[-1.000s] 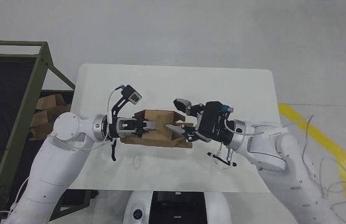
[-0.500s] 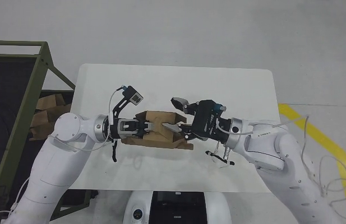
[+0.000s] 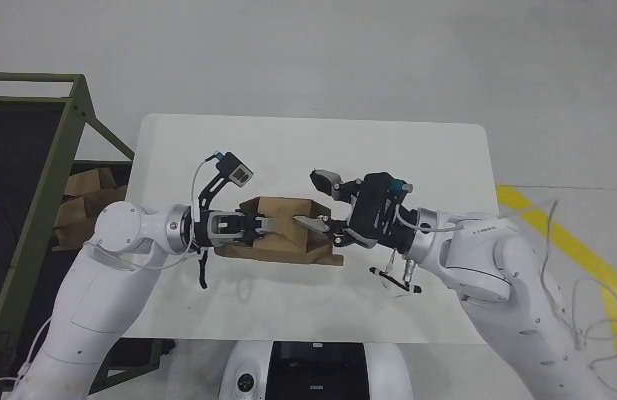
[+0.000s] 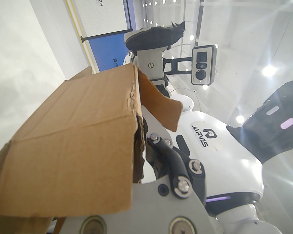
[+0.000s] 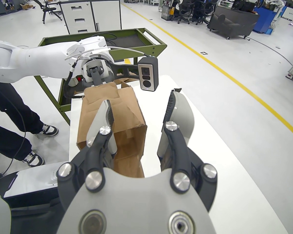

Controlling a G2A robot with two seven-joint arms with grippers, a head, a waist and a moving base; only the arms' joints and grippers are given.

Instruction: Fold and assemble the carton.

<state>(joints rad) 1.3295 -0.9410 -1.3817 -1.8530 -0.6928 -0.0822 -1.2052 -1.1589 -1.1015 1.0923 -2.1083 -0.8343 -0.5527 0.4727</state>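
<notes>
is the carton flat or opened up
Opened up but unsealed: the carton lies on its side as a hollow sleeve, end flaps loose, with the open right claw at one end.

Overhead camera looking down on the counter (image 3: 418, 160), wrist cameras close in, facing each other across the shared carton (image 3: 278, 250).

Robot: white shells, black and grey hardware.
Left arm (image 3: 98, 282), right arm (image 3: 483, 255): glossy, rounded, white. Right gripper (image 5: 139, 98): grey fingers (image 5: 179, 115), black ribbed pads (image 5: 169, 105), silver screws (image 5: 181, 180). Black wrist camera (image 5: 148, 77); white cable (image 5: 92, 49).
</notes>
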